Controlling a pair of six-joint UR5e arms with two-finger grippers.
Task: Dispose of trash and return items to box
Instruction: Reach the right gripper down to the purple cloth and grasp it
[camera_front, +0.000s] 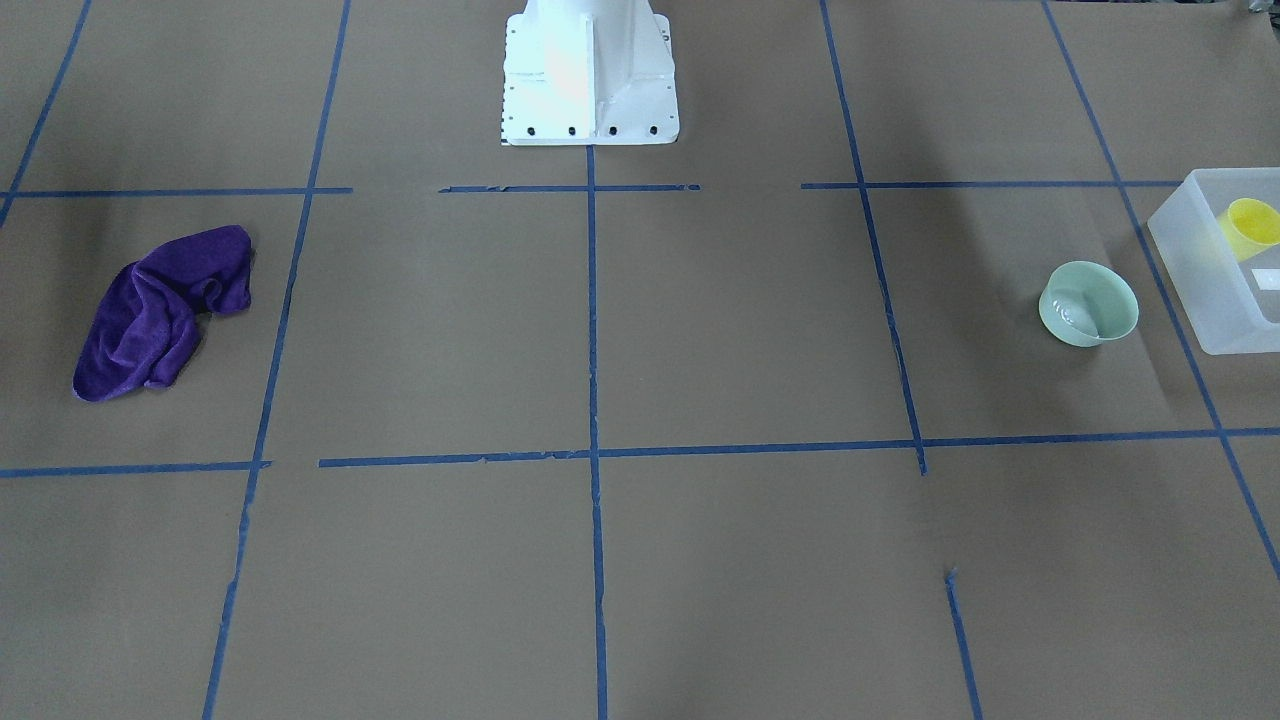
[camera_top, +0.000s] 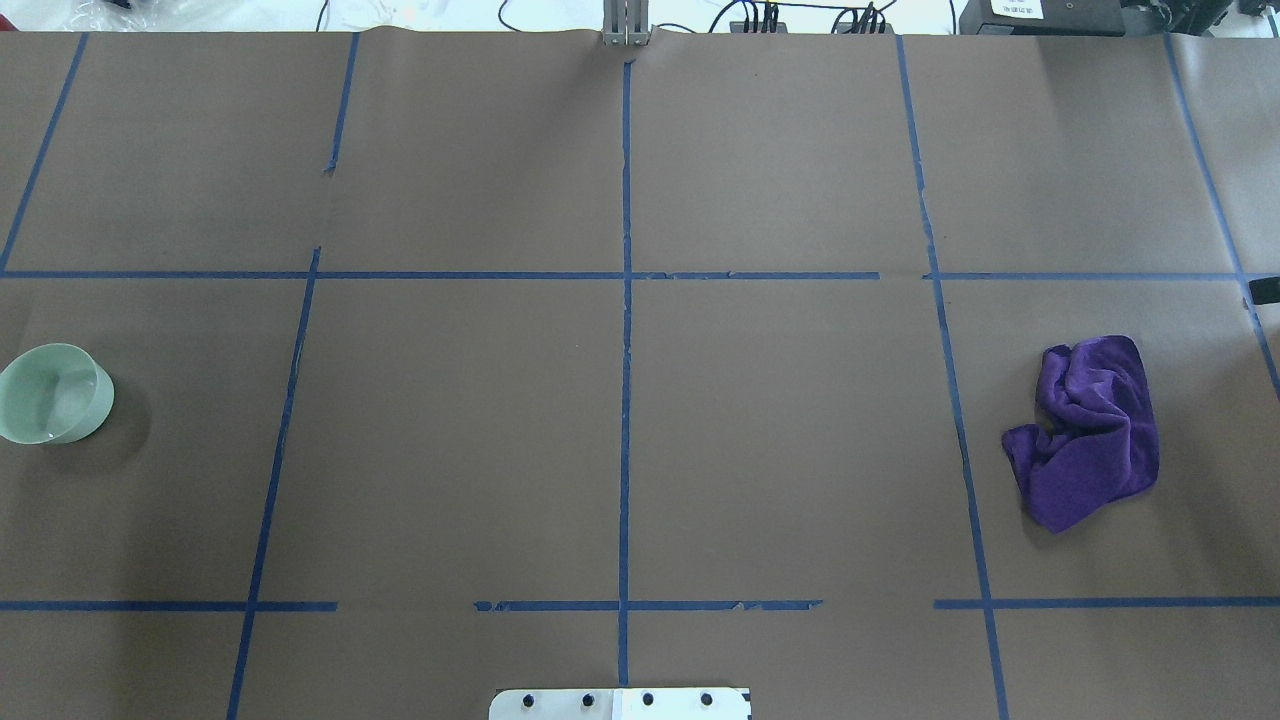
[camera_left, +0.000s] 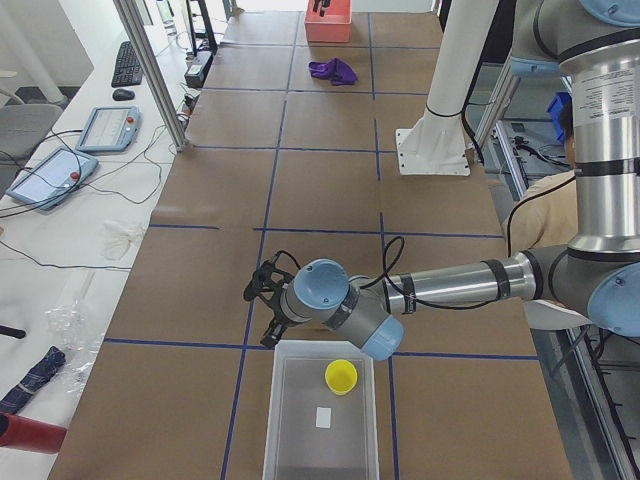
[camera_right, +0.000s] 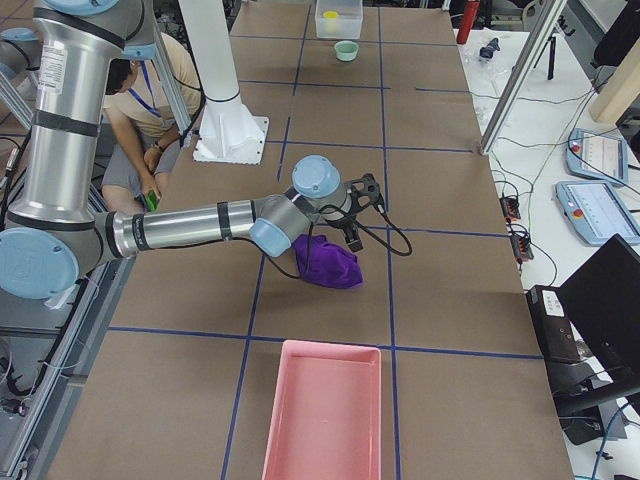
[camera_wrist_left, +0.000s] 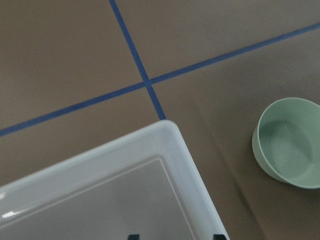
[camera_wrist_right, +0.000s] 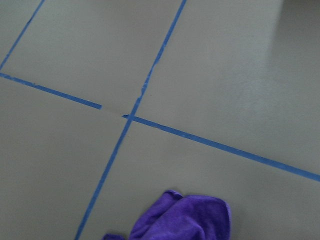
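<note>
- Hung left pincer (camera_left: 262, 288), spread, empty, over box (camera_wrist_left: 115, 170) corner.
- Found bowl (camera_wrist_left: 290, 142) at its two o'clock, nearest this arm.
- Saw right pincer (camera_right: 355, 205) spread, empty.

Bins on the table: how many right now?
2. The translucent white bin sits at the robot's far left, with the yellow cup inside; the pink bin sits at its far right. I see no others.
</note>
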